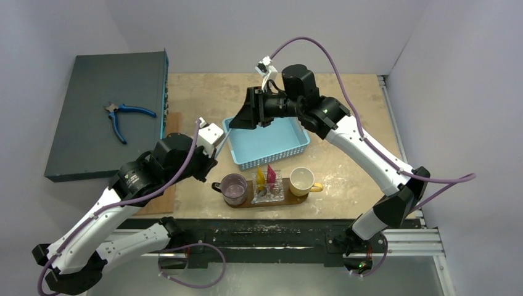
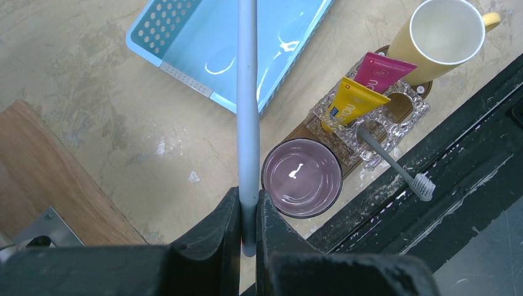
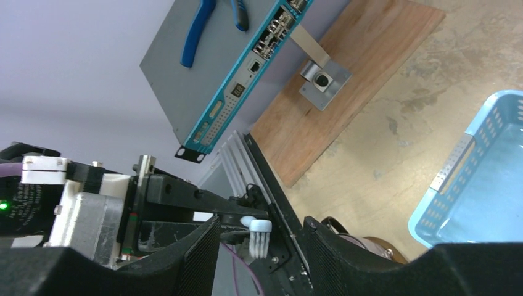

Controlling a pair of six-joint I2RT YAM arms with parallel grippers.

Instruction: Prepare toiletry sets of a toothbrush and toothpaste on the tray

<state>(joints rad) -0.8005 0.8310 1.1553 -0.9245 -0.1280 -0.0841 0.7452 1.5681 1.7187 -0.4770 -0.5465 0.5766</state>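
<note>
— What have you got?

— My left hand (image 2: pixel 248 202) is clamped on the tail end of the slim pale blue-white toothbrush (image 2: pixel 248 92). The shaft runs straight out ahead of that hand, over the blue plastic mesh basket (image 2: pixel 185 37). Its white bristle head sits between the fingers of my right hand (image 3: pixel 260 229), which are spread apart and, as far as I can tell, not touching it.

— How will it handle?

— Light and stiff, I judge, but thin and smooth, so it could swivel in a pinch this near the end. I'd take any second hold on the mid-handle, clear of the bristles.

— And where does it belong?

— Nearer me and to the right of my left hand, on the dark brown wooden tray (image 2: pixel 301 131). That carries a purple cup (image 2: pixel 302 177), a clear cut-glass holder (image 2: pixel 376 145) and a yellow mug (image 2: pixel 441 37). The yellow-orange tube (image 2: pixel 351 105) and the magenta-pink tube (image 2: pixel 382 73) stand in the holder, and a grey toothbrush (image 2: pixel 388 163) leans out of it. The openings look narrow, so I'd need to aim well.

— The surroundings?

— A scuffed beige table (image 2: pixel 92 105), with a lighter wooden board (image 2: pixel 37 179) left of my left hand. A black rail runs on the near side of the tray, and plain pale walls close in.
</note>
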